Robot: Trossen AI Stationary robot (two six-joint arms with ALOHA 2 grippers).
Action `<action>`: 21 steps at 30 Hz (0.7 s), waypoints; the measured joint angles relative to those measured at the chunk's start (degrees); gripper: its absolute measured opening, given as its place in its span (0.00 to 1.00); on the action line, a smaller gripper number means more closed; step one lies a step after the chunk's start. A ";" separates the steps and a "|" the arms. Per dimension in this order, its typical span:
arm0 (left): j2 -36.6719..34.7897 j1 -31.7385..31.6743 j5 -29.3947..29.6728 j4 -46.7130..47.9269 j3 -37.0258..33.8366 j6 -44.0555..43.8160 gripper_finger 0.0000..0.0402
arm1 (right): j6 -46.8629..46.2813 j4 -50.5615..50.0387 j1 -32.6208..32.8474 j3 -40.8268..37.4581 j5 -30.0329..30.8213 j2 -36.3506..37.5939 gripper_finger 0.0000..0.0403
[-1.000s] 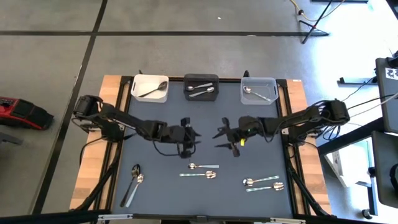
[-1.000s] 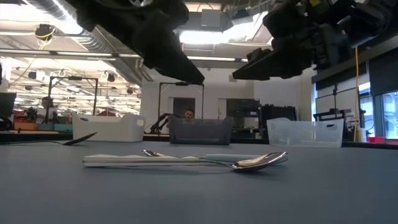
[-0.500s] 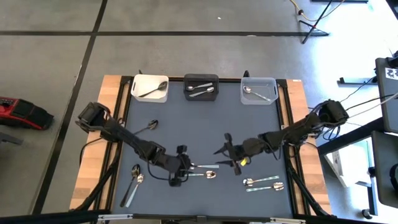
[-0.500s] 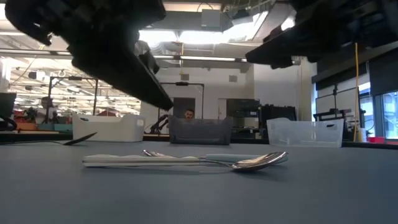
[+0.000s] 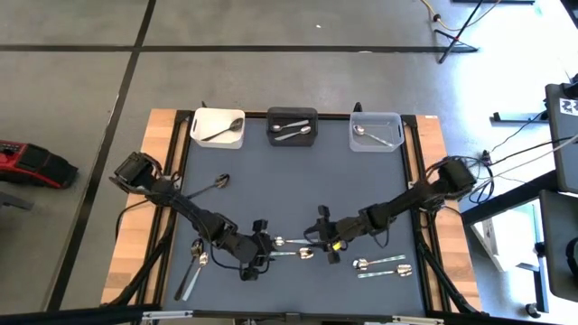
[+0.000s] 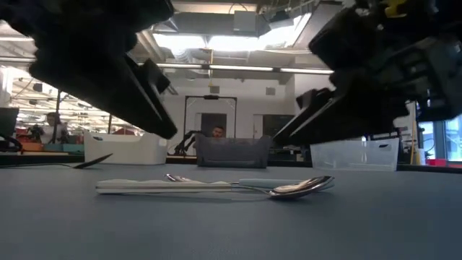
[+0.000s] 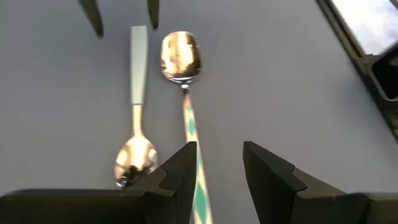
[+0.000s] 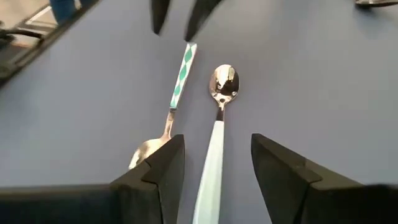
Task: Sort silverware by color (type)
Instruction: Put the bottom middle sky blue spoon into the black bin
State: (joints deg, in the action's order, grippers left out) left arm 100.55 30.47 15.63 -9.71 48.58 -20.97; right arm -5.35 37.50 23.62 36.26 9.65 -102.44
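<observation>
We held the left gripper (image 5: 262,255) and right gripper (image 5: 323,246) part open over two spoons (image 5: 295,247) mid-table (image 5: 361,181), gripping nothing; no writing showed.

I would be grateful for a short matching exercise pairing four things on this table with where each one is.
Things:
1. white bin
2. clear bin
3. left gripper
4. right gripper

Places:
A. far edge of the table, toward the right arm's side
B. open over the green-patterned spoon handle
C. far edge of the table, toward the left arm's side
D. open over the pale plain spoon handle

Pairs: 1-C, 2-A, 3-B, 4-D
</observation>
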 joint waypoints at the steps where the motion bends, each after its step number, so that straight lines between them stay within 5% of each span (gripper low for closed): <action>1: 0.00 0.31 0.08 0.02 0.00 0.00 0.31 | -0.02 -0.03 0.00 1.13 0.46 -1.46 0.43; 11: 0.00 1.43 0.49 0.03 0.00 -0.42 0.31 | -1.59 -6.97 -1.75 9.10 4.93 -9.28 0.43; 14: 0.00 1.48 0.79 0.10 0.00 -0.55 0.31 | -3.46 -8.33 -3.07 10.13 1.66 -10.21 0.41; 21: 0.00 1.43 1.53 0.08 0.00 -0.52 0.31 | -4.42 -9.69 -5.16 10.25 -1.59 -10.81 0.12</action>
State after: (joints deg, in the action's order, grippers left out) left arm 100.55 31.90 17.16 -9.63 48.58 -21.49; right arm -9.77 27.81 18.46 46.51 8.07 -113.25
